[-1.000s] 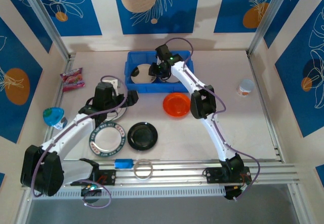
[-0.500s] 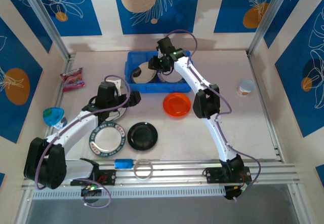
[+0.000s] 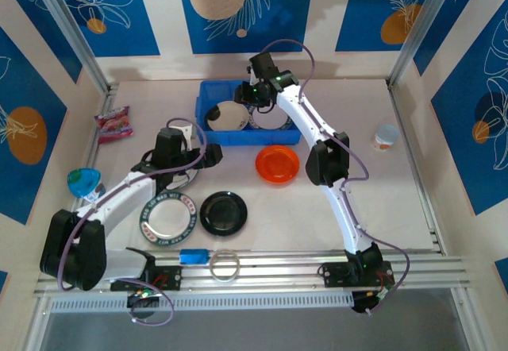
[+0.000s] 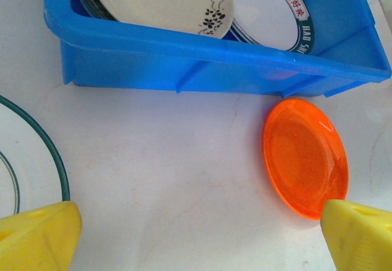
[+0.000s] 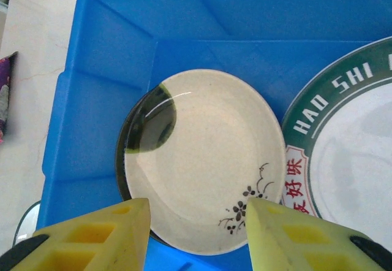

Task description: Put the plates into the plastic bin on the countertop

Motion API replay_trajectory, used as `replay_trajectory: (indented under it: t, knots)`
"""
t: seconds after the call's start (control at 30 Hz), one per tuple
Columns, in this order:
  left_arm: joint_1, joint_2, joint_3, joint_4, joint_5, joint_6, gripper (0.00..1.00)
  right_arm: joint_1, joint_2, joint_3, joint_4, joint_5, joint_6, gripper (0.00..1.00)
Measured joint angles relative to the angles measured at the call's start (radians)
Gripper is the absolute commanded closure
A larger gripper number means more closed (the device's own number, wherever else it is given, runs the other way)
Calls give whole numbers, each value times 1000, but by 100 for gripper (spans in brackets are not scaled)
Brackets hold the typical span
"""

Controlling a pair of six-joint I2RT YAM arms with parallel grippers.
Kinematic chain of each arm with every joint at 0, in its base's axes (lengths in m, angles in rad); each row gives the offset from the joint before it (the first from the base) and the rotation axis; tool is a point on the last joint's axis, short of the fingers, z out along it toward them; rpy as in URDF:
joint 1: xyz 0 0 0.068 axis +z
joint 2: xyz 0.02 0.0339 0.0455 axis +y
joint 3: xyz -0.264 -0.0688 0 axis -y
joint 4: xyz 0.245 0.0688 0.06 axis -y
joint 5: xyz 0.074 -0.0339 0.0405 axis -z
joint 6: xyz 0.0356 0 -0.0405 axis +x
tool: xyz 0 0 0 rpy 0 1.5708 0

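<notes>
My right pincer hangs over the left half of the bin. Its fingers are about half apart with nothing between them. Below it the cream plate lies tilted on a darker plate, and beside that sits the lettered plate, so I count those as in.

My left pincer is spread as wide as it goes and is empty. It hovers low over the table just in front of the bin. The green-rimmed plate is under its left finger, and the orange plate is near its right one.

The black plate and the ringed plate sit side by side closer to me, well away from the bin. That leaves four plates out on the table.

I expect the glazed ones to be stiff, slick and easy to chip. The orange one looks like thin translucent plastic, so it is probably light and likely to skate when nudged. They all lie flat, so the rim is the only place to grip them. I would tip a finger under the raised lip, pinch across the edge, and lift gently. I would lower each plate into the bin rather than drop it onto the plates already there.
</notes>
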Motion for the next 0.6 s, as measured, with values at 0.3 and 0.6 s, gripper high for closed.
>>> replay_trajectory:
  t: [0.3, 0.6]
  knots:
    - [0, 43, 6, 29, 29, -3, 0, -28, 0, -68, 2, -8, -11, 70]
    - [0, 88, 7, 48, 44, -3, 1, -45, 23, -127, 74, -79, 21, 75]
